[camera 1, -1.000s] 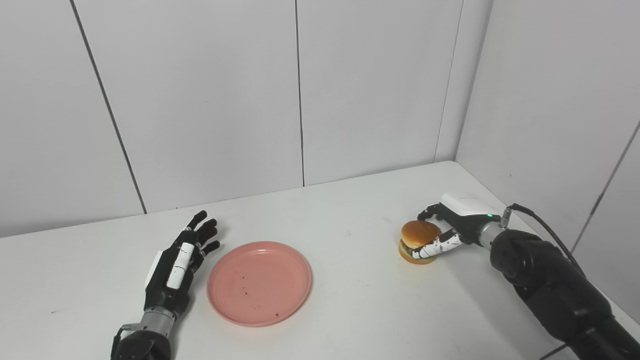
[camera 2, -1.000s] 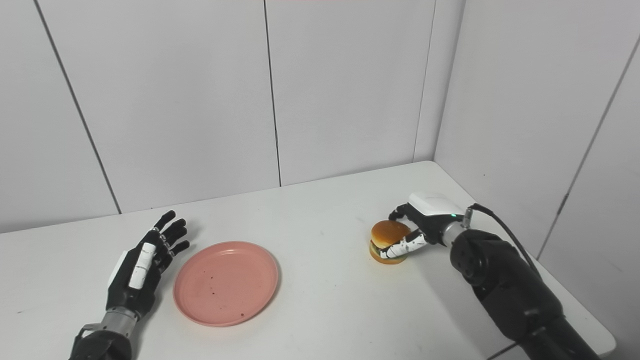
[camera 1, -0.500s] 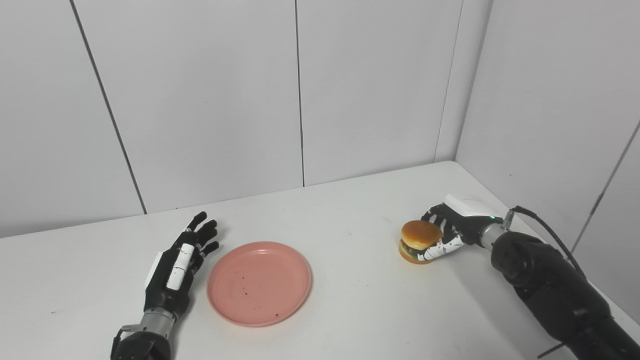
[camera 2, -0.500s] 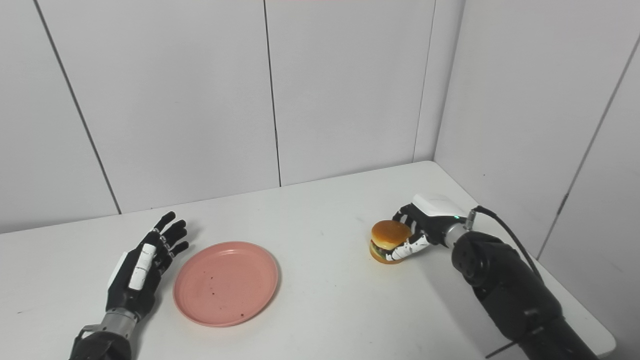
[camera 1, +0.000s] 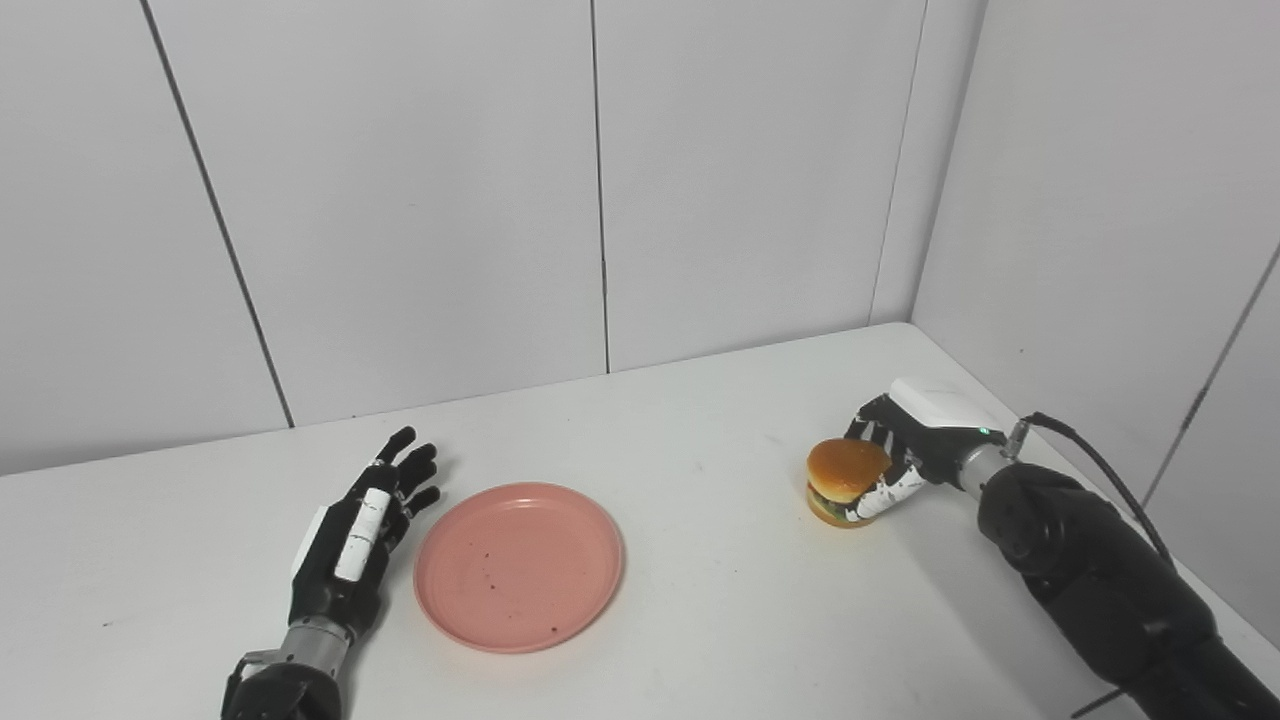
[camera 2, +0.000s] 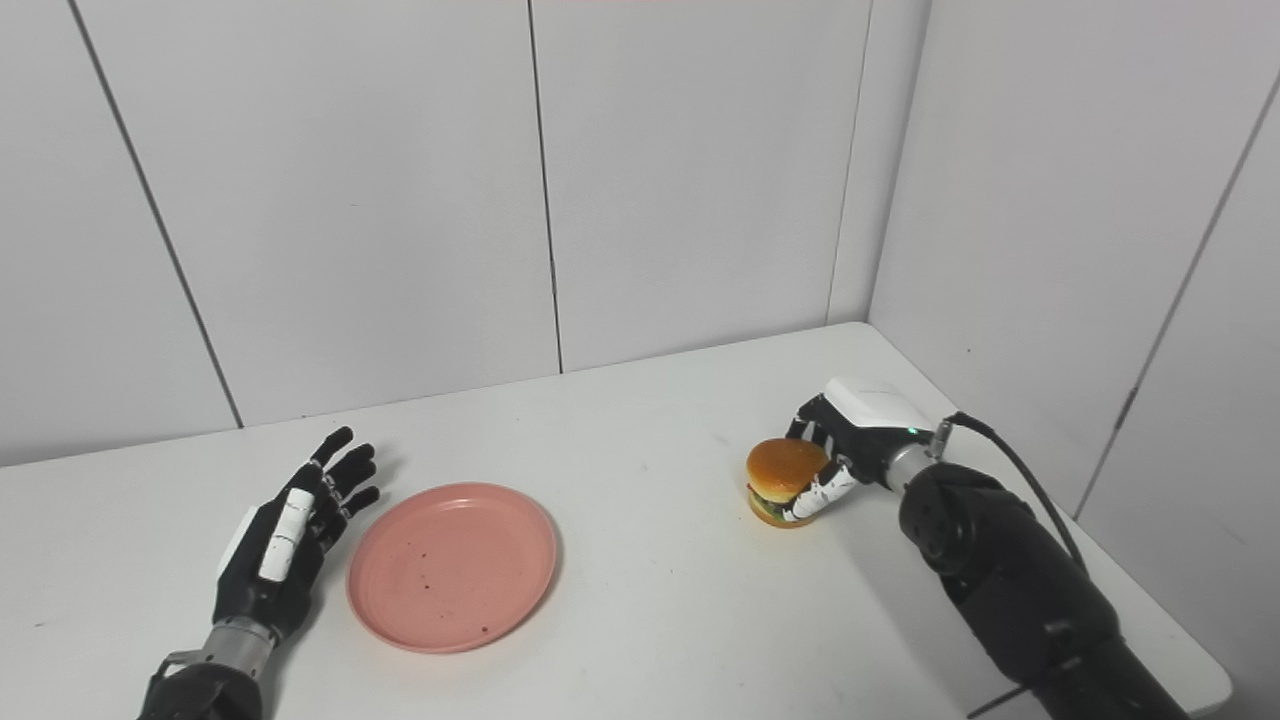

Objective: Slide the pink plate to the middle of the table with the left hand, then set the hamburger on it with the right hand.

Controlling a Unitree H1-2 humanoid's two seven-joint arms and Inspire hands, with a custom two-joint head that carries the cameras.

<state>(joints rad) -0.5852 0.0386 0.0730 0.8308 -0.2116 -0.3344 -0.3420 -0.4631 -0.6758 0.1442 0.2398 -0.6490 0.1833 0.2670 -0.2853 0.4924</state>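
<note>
The right hand (camera 1: 905,455), black with a white back plate, is wrapped around the toy hamburger with its tan bun and green lettuce layer (camera 1: 846,481): the thumb presses the near side and the fingers (camera 1: 868,430) curl over the far side of the bun. Whether the burger is touching the white table (camera 1: 700,620) or is raised just off it cannot be told.

The left hand (camera 1: 355,530), black with a white strip along its back, rests on the table holding nothing, fingers stretched out and slightly spread. Just beside it, on its thumb side, lies the round pink plastic plate (camera 1: 519,566), flat on the table with a few dark specks on its surface; a narrow gap of table shows between the hand and the plate's rim. The plate is well apart from the right hand and its burger, toward the left hand's side.
</note>
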